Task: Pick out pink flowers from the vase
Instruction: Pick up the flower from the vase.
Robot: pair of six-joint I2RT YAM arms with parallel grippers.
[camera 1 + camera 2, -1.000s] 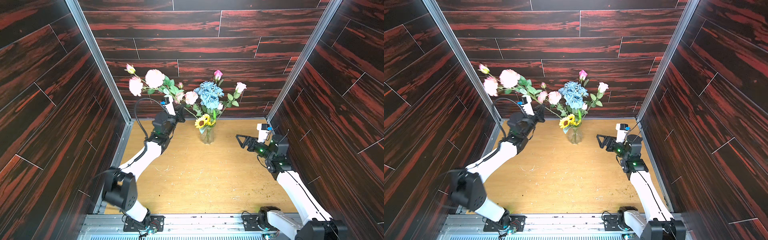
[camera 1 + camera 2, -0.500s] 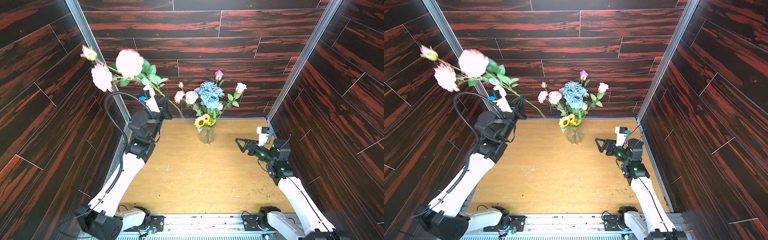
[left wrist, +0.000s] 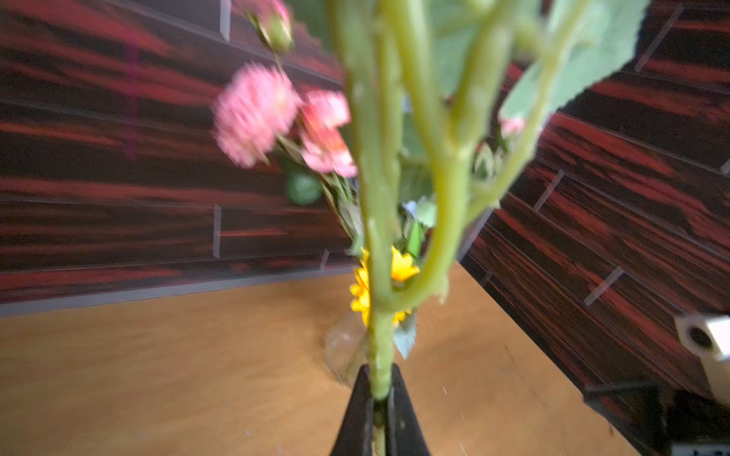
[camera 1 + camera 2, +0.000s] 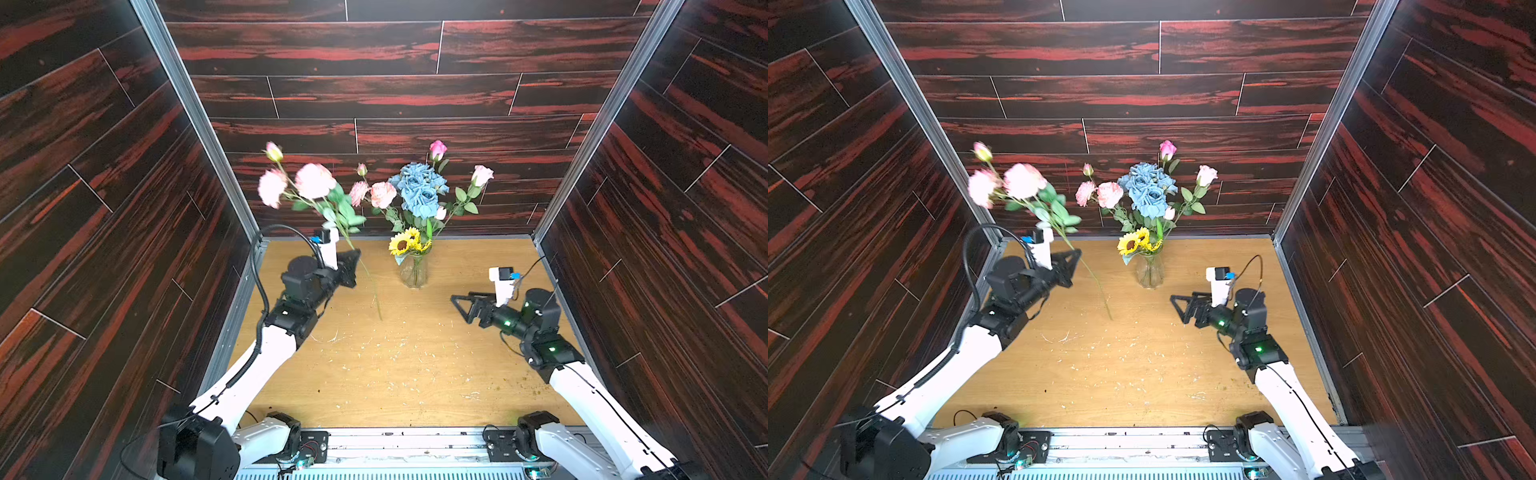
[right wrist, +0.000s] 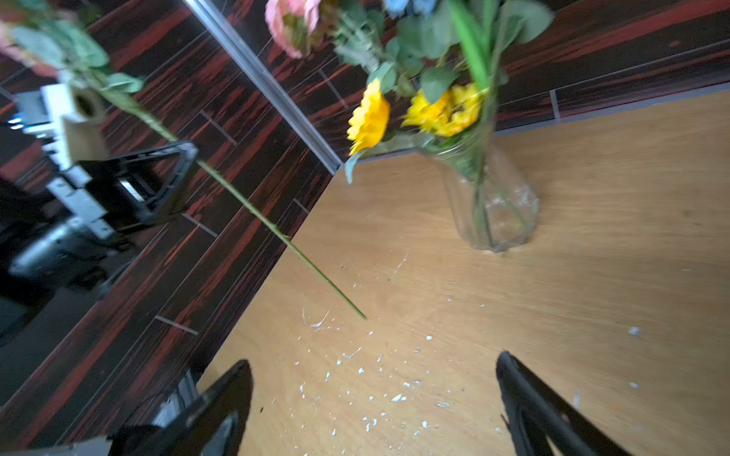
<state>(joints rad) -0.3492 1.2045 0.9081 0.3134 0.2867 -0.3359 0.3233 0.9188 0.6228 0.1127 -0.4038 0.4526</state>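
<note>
Left gripper (image 4: 353,266): pressed together on the green stem of the held pink flower spray (image 4: 314,181); in the left wrist view, stem pinched between the two black fingers (image 3: 357,410).
Held pink flower spray: fully outside the vase, tilted, blooms up near the back wall, leaves just above the grip, bare lower end slanting down over the table (image 4: 415,365); cannot tell whether the tip touches the wood.
Vase (image 4: 414,272): upright near the back middle of the table, between the two arms, apart from both grippers.
Pink flowers in the vase (image 4: 382,194): two ruffled blooms, plus rosebuds higher up, standing beside the blue roses (image 4: 419,191) and above the sunflowers (image 4: 403,245).
Right gripper (image 4: 459,307): fingers spread wide, holding nothing, high over the table, pointing toward the vase.
</note>
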